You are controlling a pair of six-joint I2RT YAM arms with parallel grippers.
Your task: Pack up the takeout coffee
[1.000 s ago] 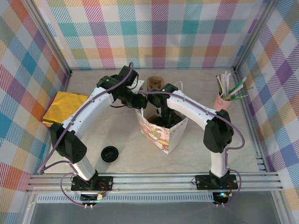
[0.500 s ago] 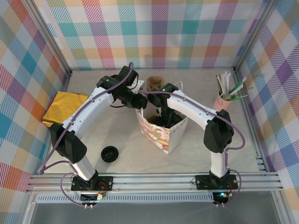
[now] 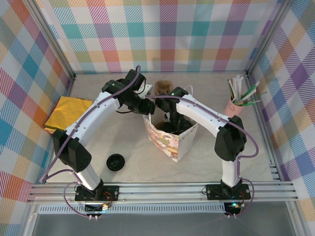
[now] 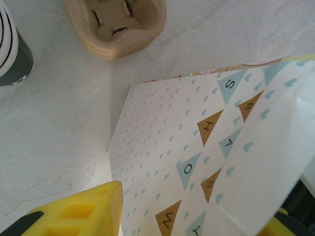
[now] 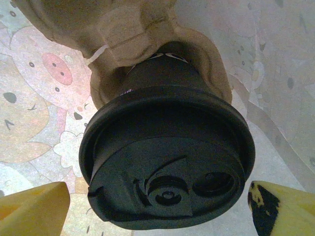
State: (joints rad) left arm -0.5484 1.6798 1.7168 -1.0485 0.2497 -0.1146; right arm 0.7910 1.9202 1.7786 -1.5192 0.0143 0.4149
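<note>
Takeout coffee stands upright in the paper bag at the middle of the desk — long axis vertical, lid facing up.
Its round black lid, with a sip hole and a raised disc, hides most of the dark cup wall; the cup sits in a pulp carrier. The right tool hangs over it, fingers apart and clear of the lid. The left tool is part open at the bag's far-left rim. Against the earlier top view, both arms stand almost unchanged.
</note>
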